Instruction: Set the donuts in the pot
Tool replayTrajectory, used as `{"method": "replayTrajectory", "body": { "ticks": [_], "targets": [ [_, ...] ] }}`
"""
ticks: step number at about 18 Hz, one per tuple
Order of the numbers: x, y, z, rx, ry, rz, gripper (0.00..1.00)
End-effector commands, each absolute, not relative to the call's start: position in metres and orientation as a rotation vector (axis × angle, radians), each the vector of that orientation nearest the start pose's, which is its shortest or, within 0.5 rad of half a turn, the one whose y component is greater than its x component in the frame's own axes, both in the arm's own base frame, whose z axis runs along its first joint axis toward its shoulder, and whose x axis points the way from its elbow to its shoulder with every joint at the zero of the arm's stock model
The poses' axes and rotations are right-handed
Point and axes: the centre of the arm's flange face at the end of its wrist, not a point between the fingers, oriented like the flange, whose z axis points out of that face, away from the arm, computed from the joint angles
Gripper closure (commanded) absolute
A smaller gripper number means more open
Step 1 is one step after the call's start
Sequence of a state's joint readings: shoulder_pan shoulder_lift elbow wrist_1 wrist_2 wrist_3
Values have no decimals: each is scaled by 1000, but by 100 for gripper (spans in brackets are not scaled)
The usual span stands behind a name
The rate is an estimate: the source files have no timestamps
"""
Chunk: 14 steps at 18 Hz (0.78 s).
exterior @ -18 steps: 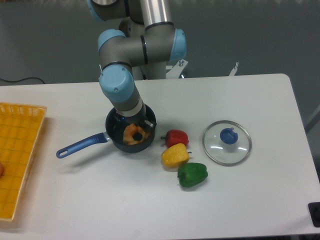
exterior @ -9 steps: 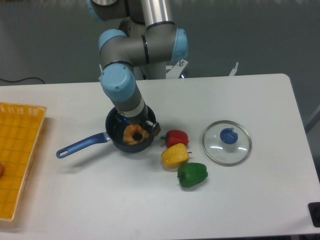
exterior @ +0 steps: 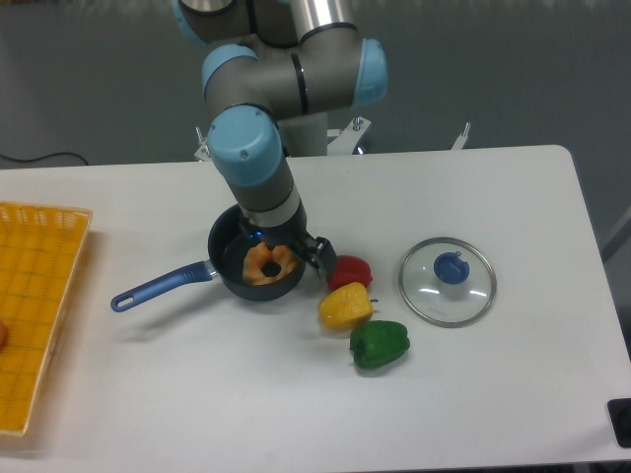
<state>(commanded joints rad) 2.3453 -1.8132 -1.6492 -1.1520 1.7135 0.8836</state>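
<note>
The orange-tan donut with its centre hole lies inside the dark pot, whose blue handle points to the lower left. My gripper hangs over the pot's right rim, just right of and above the donut. Its fingers are spread and hold nothing. The arm hides the pot's far rim.
A red pepper, a yellow pepper and a green pepper lie just right of the pot. A glass lid with a blue knob lies further right. A yellow basket stands at the left edge.
My gripper has lifted and shifted right, away from the donut. The donut stays in the pot. Nothing else has moved.
</note>
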Motion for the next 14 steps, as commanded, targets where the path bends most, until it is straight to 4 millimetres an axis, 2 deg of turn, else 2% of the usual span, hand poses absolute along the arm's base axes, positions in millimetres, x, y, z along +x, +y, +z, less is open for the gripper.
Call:
{"method": "replayTrajectory", "body": {
  "ticks": [3,6,10,14],
  "targets": [
    [-339,500,371,-3174,147,210,0],
    [-341,498,377,-3149,291,194,0],
    [-371,474,378,-3143,458,173,0],
    [-393,456,375,-3154,409,166,0]
  ]
}}
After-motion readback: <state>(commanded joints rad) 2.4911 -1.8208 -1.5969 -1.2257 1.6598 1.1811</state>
